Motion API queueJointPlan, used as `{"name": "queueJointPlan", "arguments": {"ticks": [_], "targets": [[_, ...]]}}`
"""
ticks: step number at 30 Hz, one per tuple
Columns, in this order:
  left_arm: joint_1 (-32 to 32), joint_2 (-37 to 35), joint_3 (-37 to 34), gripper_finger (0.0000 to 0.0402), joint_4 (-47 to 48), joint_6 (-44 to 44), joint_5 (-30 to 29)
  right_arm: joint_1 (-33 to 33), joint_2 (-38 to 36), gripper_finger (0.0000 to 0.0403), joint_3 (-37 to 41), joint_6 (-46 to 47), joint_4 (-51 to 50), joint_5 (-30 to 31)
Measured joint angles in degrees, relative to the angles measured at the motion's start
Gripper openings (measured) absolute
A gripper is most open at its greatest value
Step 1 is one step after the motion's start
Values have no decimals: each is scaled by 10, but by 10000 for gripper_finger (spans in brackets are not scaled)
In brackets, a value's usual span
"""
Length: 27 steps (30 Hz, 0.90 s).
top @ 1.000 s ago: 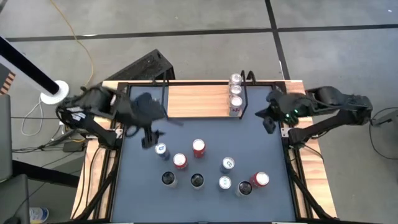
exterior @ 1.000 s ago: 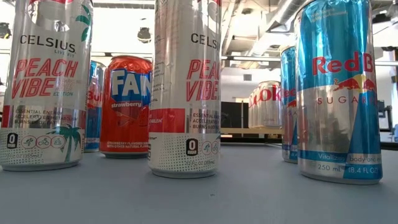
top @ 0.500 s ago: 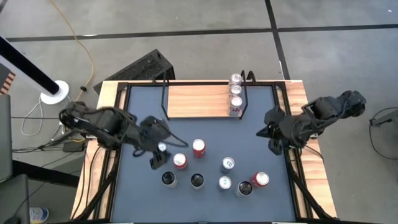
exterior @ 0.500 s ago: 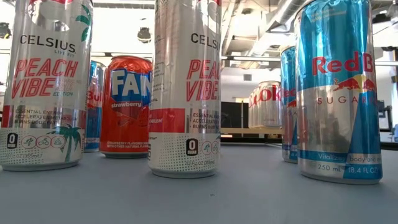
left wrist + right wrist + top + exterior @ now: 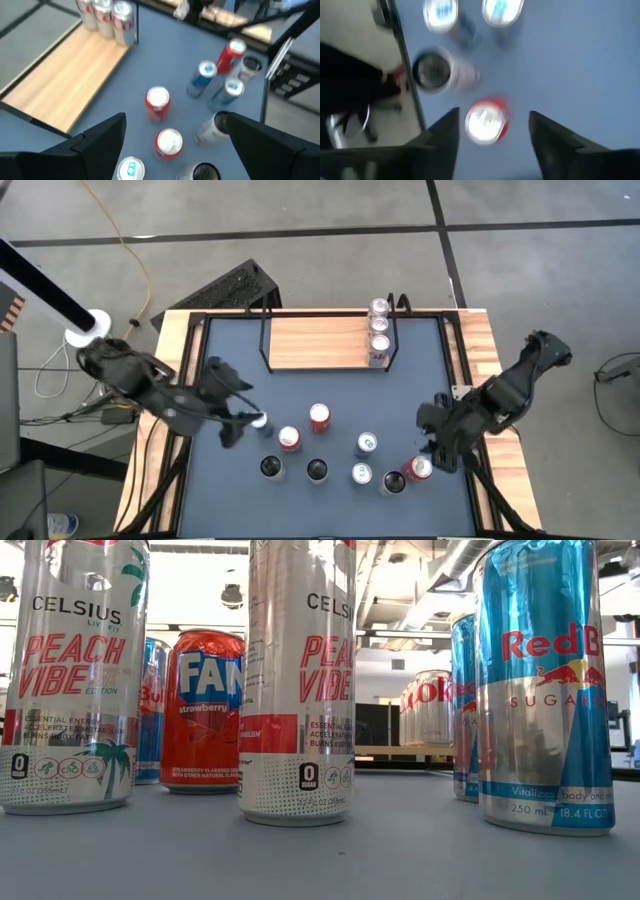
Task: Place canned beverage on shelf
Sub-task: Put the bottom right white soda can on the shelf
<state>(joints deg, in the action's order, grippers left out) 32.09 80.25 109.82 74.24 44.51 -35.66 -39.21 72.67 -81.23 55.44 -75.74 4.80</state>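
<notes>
Reaching: right gripper (image 5: 437, 448) hangs lower right of the high view, just beside the red can (image 5: 418, 469), fingers apart and empty; its wrist view frames that red can (image 5: 486, 121) between the two dark fingers (image 5: 442, 137).
Target can: red, upright, lower right of the loose cluster, touching or nearly touching a dark-topped neighbour (image 5: 393, 482); I cannot tell which.
Handling, my call: rigid thin metal, smooth and slippery, probably full so fairly weighty; squeeze too hard and the wall dents, too soft and it slides.
Where to grip, my call: mid-body, fingers either side of the cylinder, kept upright; the crowding neighbour leaves little room on that side.
Left gripper (image 5: 232, 428): centre left of the high view, fingers wide apart, nothing held, beside a blue-topped can (image 5: 259, 421); in its wrist view that can (image 5: 130, 169) sits between the spread fingers.
Shelf (image 5: 320, 343): light wood board, upper middle of the high view, three cans (image 5: 379, 333) lined up at its right end, the rest bare.
Cluster: further cans stand mid-table, well apart from the shelf.
Risk, my guess: knocking the neighbour over on approach.
Low view: tall cans close to the lens, no gripper showing.
</notes>
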Motion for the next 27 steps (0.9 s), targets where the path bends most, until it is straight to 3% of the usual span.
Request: {"name": "queueJointPlan", "arguments": {"ticks": [5, 13, 21, 27], "targets": [[29, -44, 0, 332, -1, 18, -37, -28, 45, 273, 0, 31, -6, -85], [60, -68, -2, 332, 30, 10, -79, -33, 92, 275, 0, 53, -6, -138], [62, -68, -2, 332, 52, 17, -83, -31, 90, 274, 0, 77, -5, -100], [62, -68, -2, 332, 52, 18, -85, -12, 92, 274, 0, 4, 34, -94]]}}
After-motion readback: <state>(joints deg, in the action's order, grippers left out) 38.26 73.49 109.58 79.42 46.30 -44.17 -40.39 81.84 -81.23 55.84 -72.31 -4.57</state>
